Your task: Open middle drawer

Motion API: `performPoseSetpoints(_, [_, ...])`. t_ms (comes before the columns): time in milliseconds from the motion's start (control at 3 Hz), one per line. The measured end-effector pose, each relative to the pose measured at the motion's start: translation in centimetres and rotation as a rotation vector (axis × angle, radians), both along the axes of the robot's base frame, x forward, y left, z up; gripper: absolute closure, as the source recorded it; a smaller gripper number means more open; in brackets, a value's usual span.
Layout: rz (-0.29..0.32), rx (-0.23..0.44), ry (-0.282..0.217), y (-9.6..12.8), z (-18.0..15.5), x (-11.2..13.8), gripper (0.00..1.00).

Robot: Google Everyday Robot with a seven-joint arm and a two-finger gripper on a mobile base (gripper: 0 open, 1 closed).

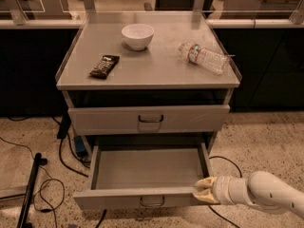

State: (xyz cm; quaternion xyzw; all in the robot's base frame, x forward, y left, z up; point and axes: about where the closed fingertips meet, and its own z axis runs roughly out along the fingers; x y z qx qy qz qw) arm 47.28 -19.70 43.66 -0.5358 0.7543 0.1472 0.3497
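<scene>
The middle drawer (118,198) is a wide grey metal drawer with a small loop handle (152,202). It stands pulled far out of the cabinet and its inside looks empty. My gripper (205,190) is at the right end of the drawer's front panel, its pale fingertips (204,182) clasping that corner. My white arm (266,194) reaches in from the lower right. The grey drawer above it (104,120) is closed.
On the cabinet top (156,75) lie a white bowl (137,35), a dark snack packet (104,66) and a plastic bottle (204,57) on its side. Black cables (71,160) and a black pole (29,194) are on the floor at the left.
</scene>
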Motion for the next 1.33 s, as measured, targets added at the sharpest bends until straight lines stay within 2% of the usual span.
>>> performPoseSetpoints(333, [0.000, 0.000, 0.000, 0.01, 0.00, 0.00, 0.56])
performPoseSetpoints(1000, [0.000, 0.000, 0.000, 0.01, 0.00, 0.00, 0.10])
performPoseSetpoints(1333, [0.000, 0.000, 0.000, 0.02, -0.01, 0.00, 0.00])
